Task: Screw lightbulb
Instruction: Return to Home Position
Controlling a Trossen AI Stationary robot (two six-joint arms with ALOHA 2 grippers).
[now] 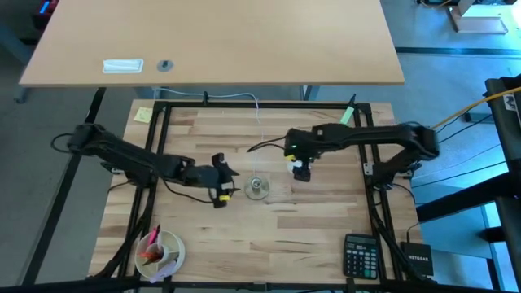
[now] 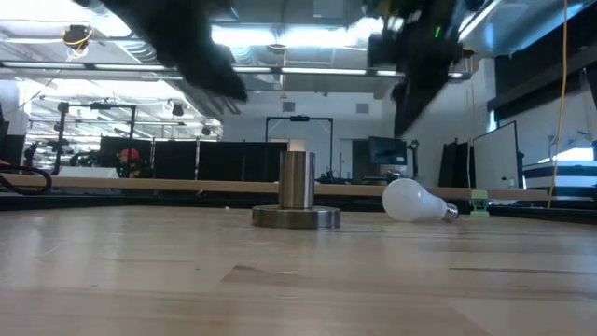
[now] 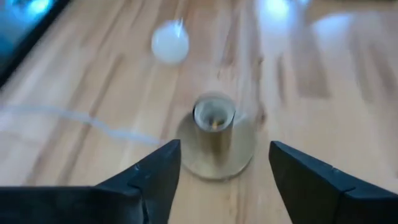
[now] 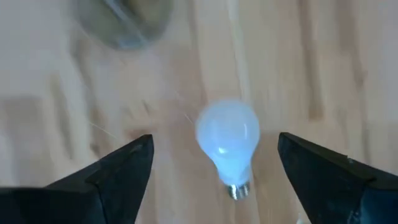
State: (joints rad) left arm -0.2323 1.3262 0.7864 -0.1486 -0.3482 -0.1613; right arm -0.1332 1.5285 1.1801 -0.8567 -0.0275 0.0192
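The lightbulb (image 4: 228,140), white and frosted, lies on its side on the wooden table (image 1: 309,236), its screw base (image 4: 239,190) pointing away from the socket. In the low view the lightbulb (image 2: 415,201) lies right of the round silvery socket (image 2: 297,191), which stands upright on its flat foot. My right gripper (image 4: 214,165) hangs open above the bulb, one finger to each side, clear of it. My left gripper (image 3: 224,168) is open too, raised on the table's left side of the socket (image 3: 214,134) and aimed at it. In the high view my left gripper (image 1: 230,185) and right gripper (image 1: 301,172) flank the socket (image 1: 257,189).
A thin white cord (image 1: 259,110) runs from the socket toward the far edge. A calculator (image 1: 360,254) and a black box (image 1: 419,260) sit at the near right, and a bowl of small items (image 1: 160,251) at the near left. A black frame (image 1: 163,122) borders the table.
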